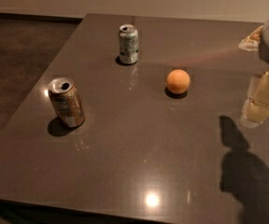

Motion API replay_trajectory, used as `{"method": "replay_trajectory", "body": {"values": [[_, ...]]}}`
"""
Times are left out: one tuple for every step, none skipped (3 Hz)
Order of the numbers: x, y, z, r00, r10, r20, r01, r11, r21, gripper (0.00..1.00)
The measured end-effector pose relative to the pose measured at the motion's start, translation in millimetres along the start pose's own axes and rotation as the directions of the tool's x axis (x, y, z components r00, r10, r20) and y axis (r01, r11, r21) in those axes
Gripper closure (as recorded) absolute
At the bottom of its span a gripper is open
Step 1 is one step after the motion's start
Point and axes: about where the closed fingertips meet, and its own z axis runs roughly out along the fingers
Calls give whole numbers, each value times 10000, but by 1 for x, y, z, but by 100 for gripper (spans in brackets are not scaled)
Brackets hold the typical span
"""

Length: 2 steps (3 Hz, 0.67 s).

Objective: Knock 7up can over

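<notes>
The dark surface point(139, 162) carries everything. The hand point(260, 104) hangs at its right edge — it is wide open. The brown-orange can point(67, 101) sits near the left edge. The 7up can point(128, 44) stands upright toward the far edge, well apart from the hand. The orange point(178, 81) lies roughly between them — a low sweep could set it rolling, and a misaim could topple the wrong can. No lettering is legible on either label.
</notes>
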Motion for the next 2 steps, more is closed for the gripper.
{"method": "replay_trajectory", "body": {"values": [[0,0,0,10000,0,2,0,10000,2,0],[-13,-11,3,9979,189,618,-186,9998,-51,0]]}}
